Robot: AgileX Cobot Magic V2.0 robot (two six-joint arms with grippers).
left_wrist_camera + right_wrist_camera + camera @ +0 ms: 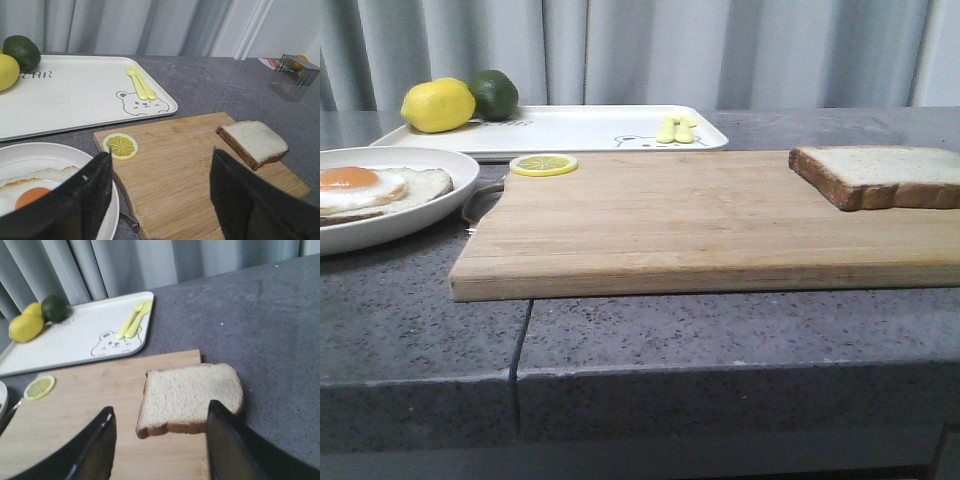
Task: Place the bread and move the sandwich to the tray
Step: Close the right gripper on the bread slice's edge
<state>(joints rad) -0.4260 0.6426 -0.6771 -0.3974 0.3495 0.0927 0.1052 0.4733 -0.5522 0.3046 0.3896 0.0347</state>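
Note:
The bread (pixel 880 174), a thick white slice with brown crust, lies on the right end of the wooden cutting board (pixel 680 225); it also shows in the left wrist view (pixel 254 142) and the right wrist view (pixel 190 397). The sandwich (pixel 375 190), an egg-topped slice on a round white plate (pixel 395 225), sits at the left; it shows in the left wrist view (pixel 35 187). The tray (pixel 570 128) with the bear drawing lies behind the board. My left gripper (pixel 161 180) is open above the board's left end, beside the plate. My right gripper (pixel 161 437) is open just short of the bread. Neither gripper shows in the front view.
A lemon (pixel 438 105) and an avocado (pixel 495 93) sit on the tray's far left corner, a yellow fork and knife (pixel 677 129) on its right. A lemon slice (pixel 543 164) lies on the board's back left corner. A wire rack (pixel 295 75) stands at the far right.

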